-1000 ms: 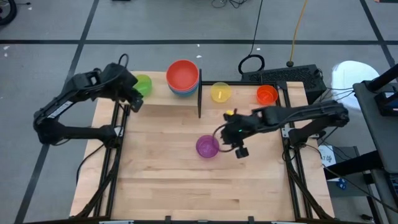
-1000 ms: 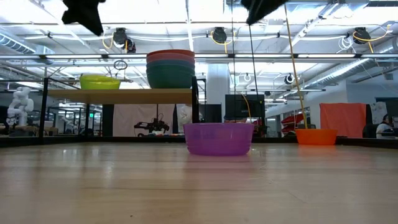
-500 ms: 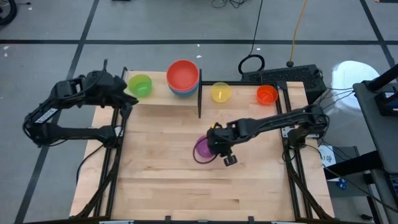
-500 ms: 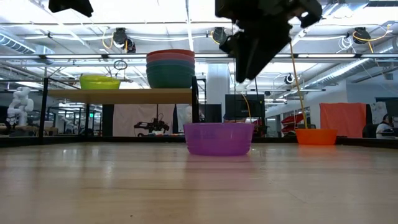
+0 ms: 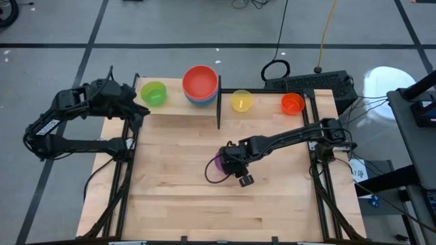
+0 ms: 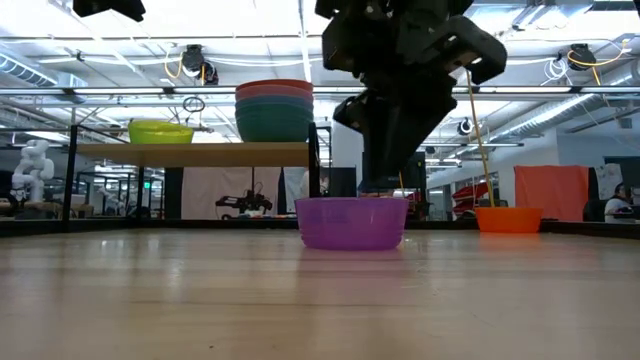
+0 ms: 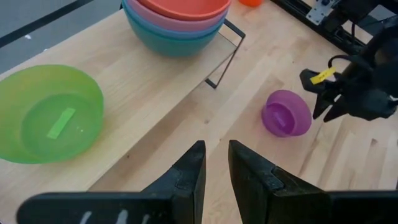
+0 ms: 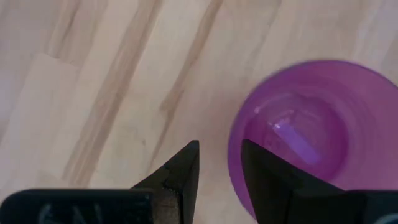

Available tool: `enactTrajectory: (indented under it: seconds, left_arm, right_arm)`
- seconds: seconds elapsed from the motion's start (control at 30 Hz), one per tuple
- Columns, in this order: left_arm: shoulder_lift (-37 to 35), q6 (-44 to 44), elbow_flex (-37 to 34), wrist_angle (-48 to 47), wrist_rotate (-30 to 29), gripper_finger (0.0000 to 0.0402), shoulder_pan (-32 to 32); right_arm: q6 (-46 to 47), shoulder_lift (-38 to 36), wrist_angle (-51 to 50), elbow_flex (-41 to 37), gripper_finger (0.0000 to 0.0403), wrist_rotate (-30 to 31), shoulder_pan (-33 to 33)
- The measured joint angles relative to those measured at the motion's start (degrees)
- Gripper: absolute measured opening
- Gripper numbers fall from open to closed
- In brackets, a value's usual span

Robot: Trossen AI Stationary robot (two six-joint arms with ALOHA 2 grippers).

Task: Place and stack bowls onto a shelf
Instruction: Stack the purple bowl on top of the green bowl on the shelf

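Observation:
The purple bowl (image 5: 219,162) (image 6: 350,222) stands on its base on the table. My right gripper (image 8: 219,152) (image 5: 230,163) is open and low over it, one finger inside the bowl and one outside its rim. On the shelf (image 5: 178,114) (image 6: 190,154) sit the green bowl (image 5: 154,93) (image 7: 50,115) and a stack of larger bowls with the red one on top (image 5: 200,83) (image 6: 274,110). The yellow bowl (image 5: 241,101) and the orange bowl (image 5: 292,103) stand on the table near its far edge. My left gripper (image 7: 216,158) (image 5: 138,111) is open, off the shelf's left end, and touches nothing. My right gripper comes at the purple bowl from above, pointing down, with its fingers (image 8: 186,165) on either side of the rim (image 8: 235,146). I cannot tell whether they touch the rim. The bowl stands upright on the table.
The shelf's black upright end bar (image 5: 219,109) stands between the stacked bowls and the yellow bowl. A black frame runs along the table's left and right sides (image 5: 315,160). Bare wood lies toward the near edge (image 5: 204,204).
My right gripper has moved toward the table's left and near edges and come down over the purple bowl, which has stayed in place. My left gripper has drawn back from the green bowl toward the table's left edge.

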Motion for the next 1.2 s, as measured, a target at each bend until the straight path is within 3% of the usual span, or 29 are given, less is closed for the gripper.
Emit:
enactTrajectory:
  seconds: [0.47, 0.6, 0.7, 0.83, 0.97, 1.2]
  left_arm:
    - [0.01, -0.01, 0.0, -0.08, 0.0, 0.0074, 0.02]
    - [0.0, -0.03, 0.0, -0.1, 0.0, 0.0074, 0.02]
    - [0.0, -0.01, 0.0, -0.46, 0.0, 0.0074, 0.02]
    - [0.11, 0.25, 0.0, -0.9, 0.0, 0.0074, 0.02]
    - [0.13, 2.33, 0.0, -0.88, 1.24, 0.0074, 0.02]
    - [2.1, 11.8, -0.85, -0.88, 9.02, 0.0074, -2.1]
  right_arm:
    - [-0.35, 6.59, 5.62, 0.0, 0.0114, -0.41, -0.28]
    - [-1.46, 7.01, 6.7, -0.04, 0.01, 6.44, -0.26]
    - [-1.7, 6.83, 8.13, -0.04, 0.0065, 7.39, -0.6]
    - [-2.18, 6.52, 8.98, -0.04, 0.0009, 6.46, -0.83]
    - [-6.01, 6.54, 8.73, -0.04, 0.0004, 3.26, -0.83]
    - [-14.72, 6.52, 8.38, -0.04, 0.0001, -1.52, -0.22]
